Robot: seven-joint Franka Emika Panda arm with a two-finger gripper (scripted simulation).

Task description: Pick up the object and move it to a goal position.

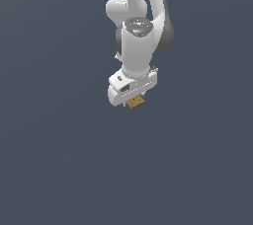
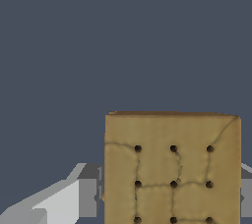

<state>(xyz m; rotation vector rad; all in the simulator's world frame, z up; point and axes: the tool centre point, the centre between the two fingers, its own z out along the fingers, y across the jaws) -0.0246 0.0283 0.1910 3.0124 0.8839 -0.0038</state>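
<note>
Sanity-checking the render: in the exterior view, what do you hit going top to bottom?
Robot arm → end effector → tan block poking out beneath it → bare dark floor.

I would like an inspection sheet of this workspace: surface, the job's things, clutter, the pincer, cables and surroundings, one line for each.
Surface: plain dark blue-grey ground, no marks seen.
Job's things: tan block with dark dots on its top face, sitting between the fingers; in the exterior view it shows just under the pincer.
Clutter: nothing seen.
Pincer: pincer points down, a finger on each side of the block; contact and lift off the ground cannot be told.
Cables: nothing seen.
Surroundings: only the white arm; no goal marker seen.
</note>
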